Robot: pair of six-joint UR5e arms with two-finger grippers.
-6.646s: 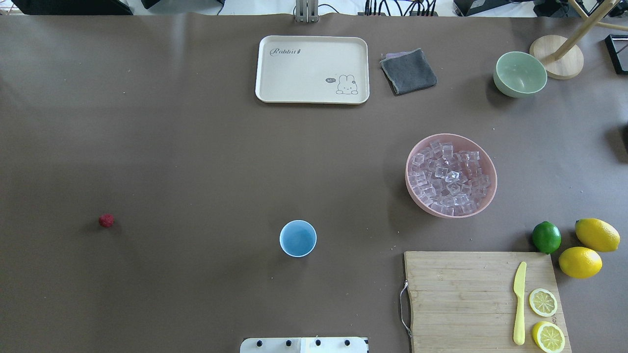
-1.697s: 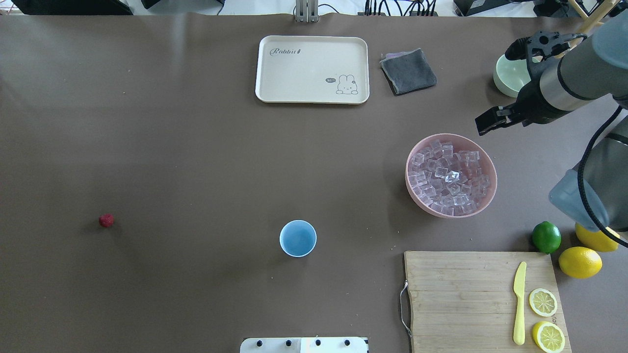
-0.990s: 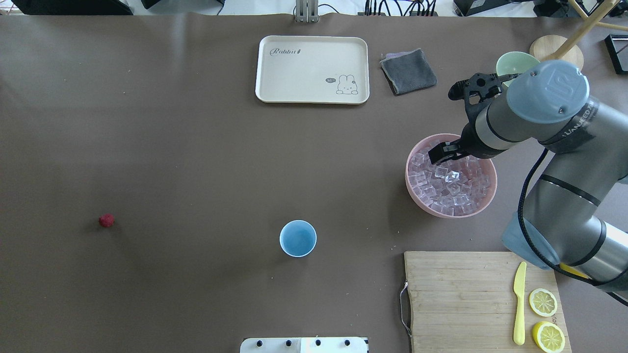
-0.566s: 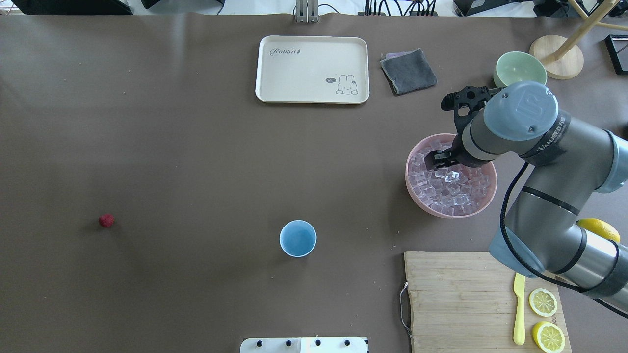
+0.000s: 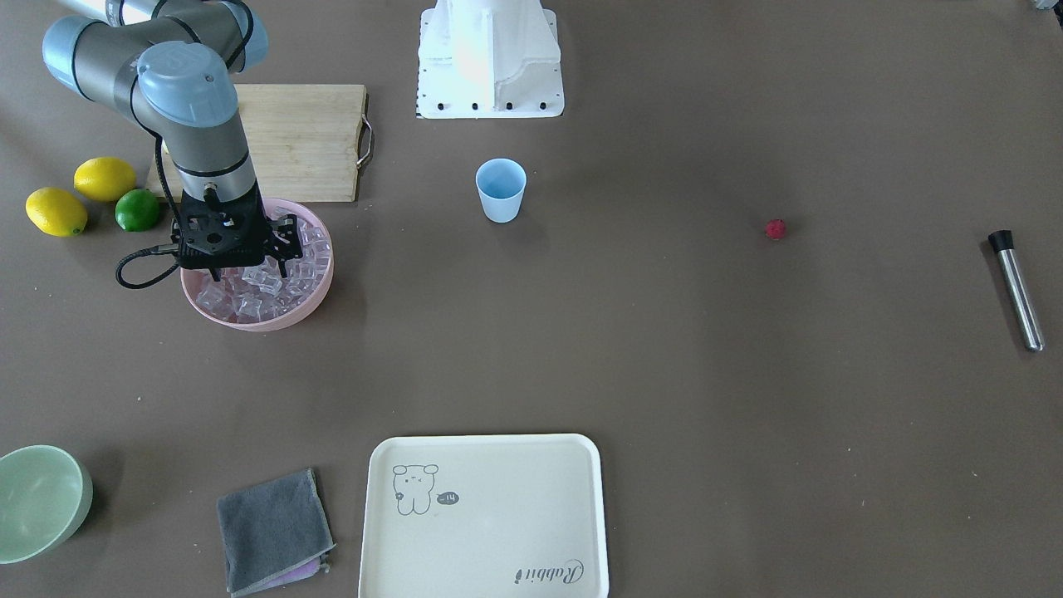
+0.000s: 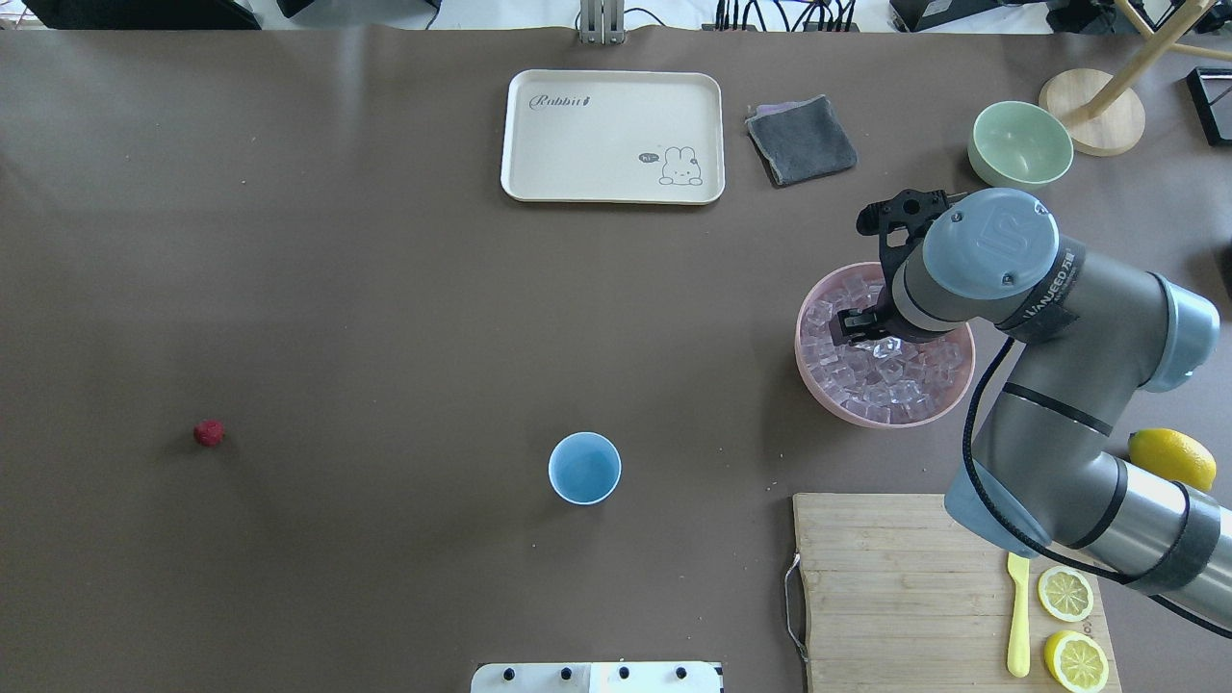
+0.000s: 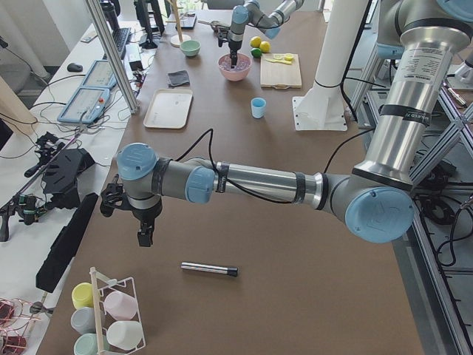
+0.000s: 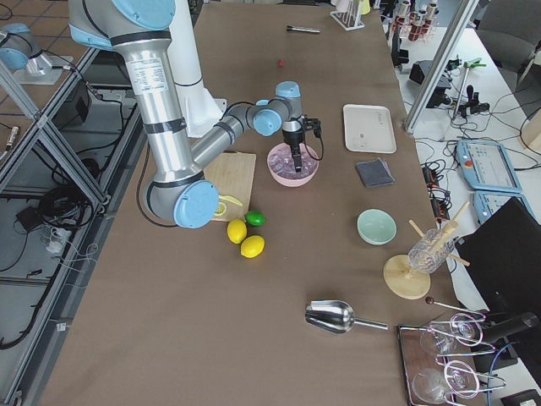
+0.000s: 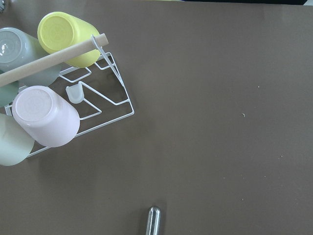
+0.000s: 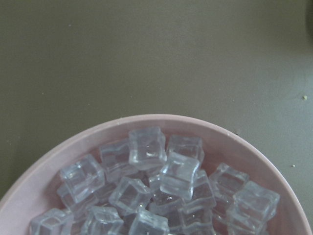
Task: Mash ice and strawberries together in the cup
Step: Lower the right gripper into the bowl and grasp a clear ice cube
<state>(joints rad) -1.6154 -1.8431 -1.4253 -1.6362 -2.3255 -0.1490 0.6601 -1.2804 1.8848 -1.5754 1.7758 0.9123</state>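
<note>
The light blue cup [image 6: 584,468] stands upright near the table's middle, with nothing showing inside it. The strawberry [image 6: 209,432], a small dark red berry, lies alone far to the left. The ice [image 6: 890,380] fills a pink bowl [image 6: 802,361]. My right gripper [image 5: 249,267] points straight down into that bowl, open, with its fingertips among the top cubes. The right wrist view shows ice [image 10: 146,147] and bare table but no fingers. My left gripper [image 7: 144,238] hangs over the table's far left end near a metal rod [image 7: 210,269]; whether it is open or shut I cannot tell.
A cutting board [image 6: 895,577] with a yellow knife and lemon slices lies in front of the pink bowl. Lemons and a lime [image 5: 137,209] sit beside it. A cream tray [image 6: 612,135], grey cloth [image 6: 801,140] and green bowl [image 6: 1020,144] line the far side. A cup rack [image 7: 111,325] stands near the left gripper.
My right arm came in from the right, swung over the pink bowl and lowered its gripper into the ice. The cup and strawberry stayed put.
</note>
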